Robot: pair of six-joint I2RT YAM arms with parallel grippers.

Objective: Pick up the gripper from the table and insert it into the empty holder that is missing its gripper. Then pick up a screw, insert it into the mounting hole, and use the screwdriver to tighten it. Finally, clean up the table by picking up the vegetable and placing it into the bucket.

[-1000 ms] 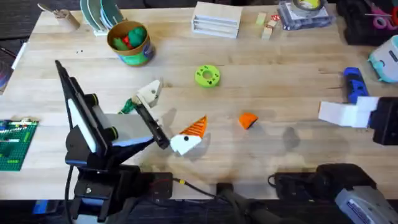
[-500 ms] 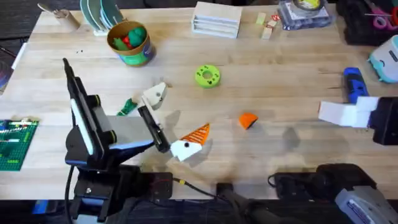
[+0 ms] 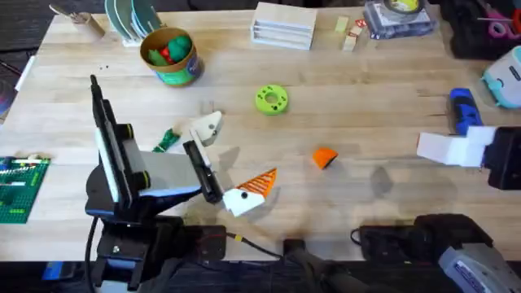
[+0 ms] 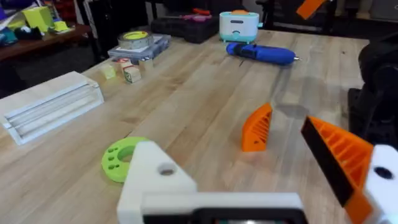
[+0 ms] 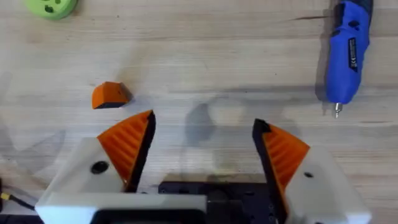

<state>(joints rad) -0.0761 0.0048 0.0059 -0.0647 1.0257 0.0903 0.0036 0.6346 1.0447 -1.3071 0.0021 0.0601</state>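
Lying alone mid-tabletop, the orange pad sits well apart from the spread left pincer, whose bare white holder lacks a pad (the other finger has one). The right pincer hangs spread near the screwdriver.

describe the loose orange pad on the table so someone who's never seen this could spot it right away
On the wooden table, look near the middle, toward the front edge and below the lime-green disc. There the loose pad lies alone on bare wood: a small orange ribbed wedge. Unlike the orange pad on the left gripper, it is joined to no white mount.
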